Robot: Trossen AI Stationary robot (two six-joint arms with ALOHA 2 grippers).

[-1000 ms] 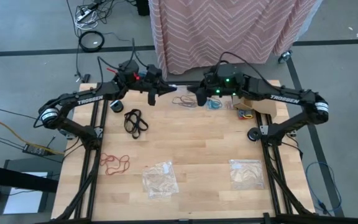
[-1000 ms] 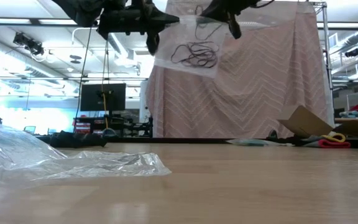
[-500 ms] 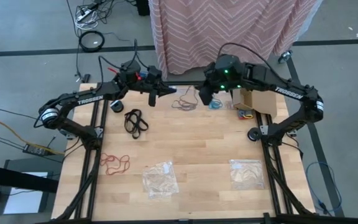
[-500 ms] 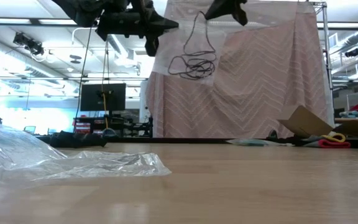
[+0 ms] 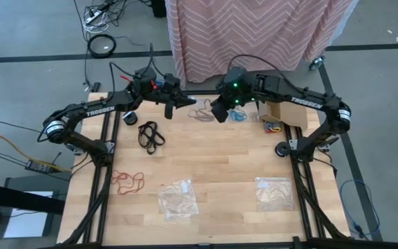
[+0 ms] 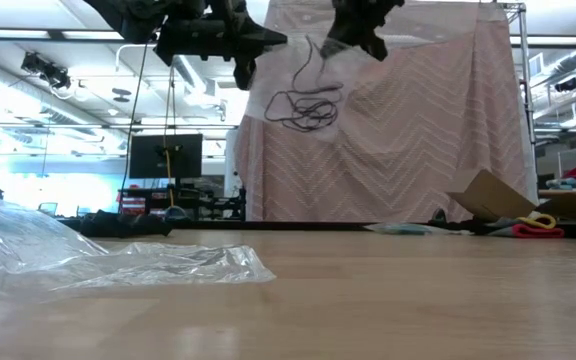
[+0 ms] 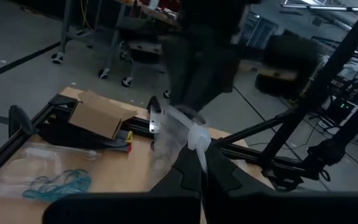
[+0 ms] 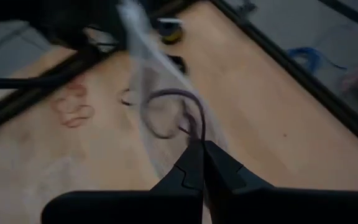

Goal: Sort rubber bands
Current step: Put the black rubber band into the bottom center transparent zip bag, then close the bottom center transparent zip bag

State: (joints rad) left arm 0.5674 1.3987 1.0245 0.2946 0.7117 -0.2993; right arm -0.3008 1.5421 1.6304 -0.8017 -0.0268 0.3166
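Left gripper [image 6: 240, 62] pinched shut on clear plastic bag [image 6: 293, 85] edge. Right gripper [image 6: 353, 38] closed on dark brown rubber bands [image 6: 303, 108] dangling below fingertips, seemingly inside bag. Risk: thin loop slips, bands drop; bag tears.

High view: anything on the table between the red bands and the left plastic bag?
Nothing. In the high view, bare wood separates the red rubber bands from the clear plastic bag.

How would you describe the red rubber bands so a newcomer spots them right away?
Start at the wooden table and go to its left edge, on the left arm's side. The red rubber bands lie there, left of a clear plastic bag; they are the only red loops, unlike the black cluster.
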